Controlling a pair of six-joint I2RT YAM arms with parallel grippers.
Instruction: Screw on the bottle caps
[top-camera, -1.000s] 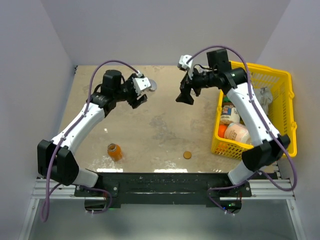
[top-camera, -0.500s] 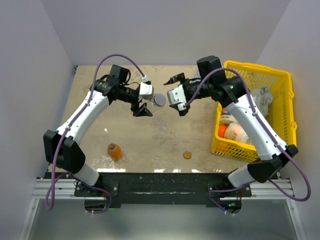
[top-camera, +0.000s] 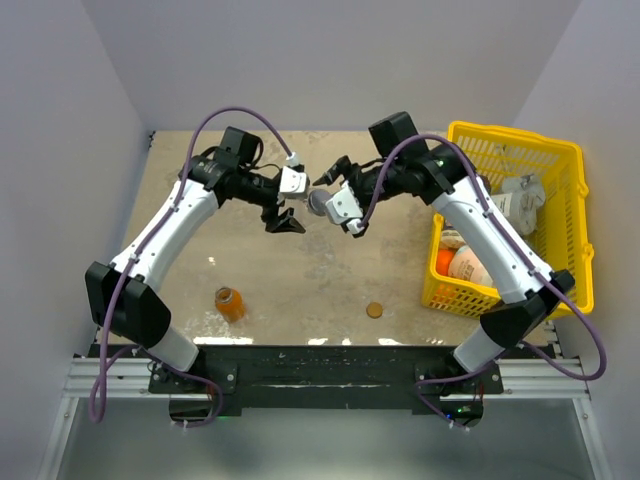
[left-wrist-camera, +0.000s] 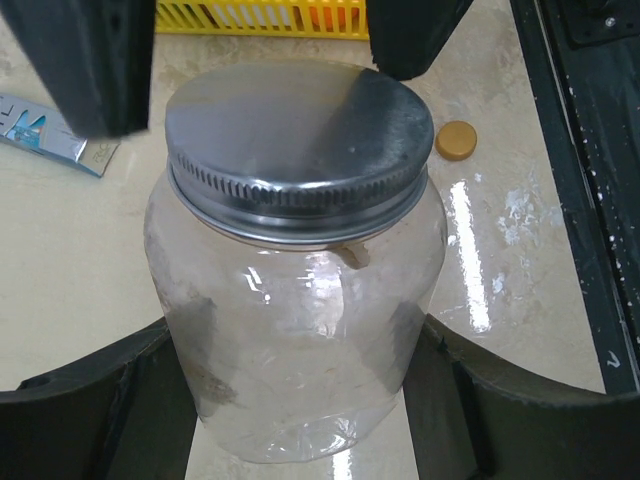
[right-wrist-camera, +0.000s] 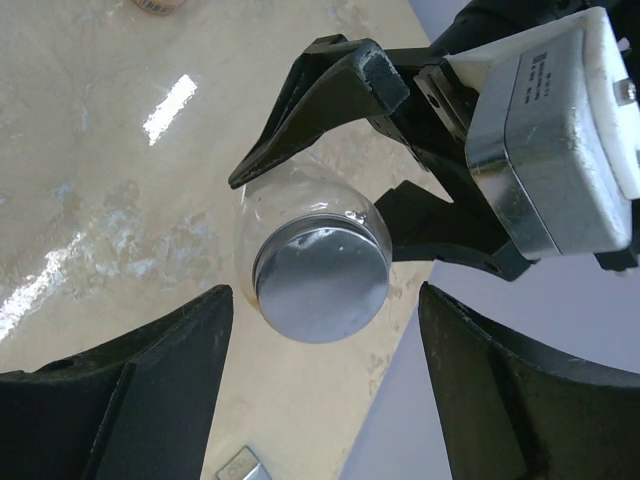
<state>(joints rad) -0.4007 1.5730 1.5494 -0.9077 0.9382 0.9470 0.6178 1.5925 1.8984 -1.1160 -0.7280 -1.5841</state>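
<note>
The silver cap (left-wrist-camera: 298, 140) is sitting on the clear bottle (left-wrist-camera: 300, 330), which the left gripper (left-wrist-camera: 300, 395) is pinching by its belly, aloft over the table (top-camera: 300, 270). The right gripper (right-wrist-camera: 320, 385) is straddling the cap, jaws spread, not touching it. The bottle is looking light and thin-walled, probably dentable. The cap's ribbed rim is offering the surest hold.

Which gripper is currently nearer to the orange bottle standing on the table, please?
Left. The left gripper, holding the clear bottle, sits farther back and slightly right of the orange bottle; the right gripper is even farther right.
</note>
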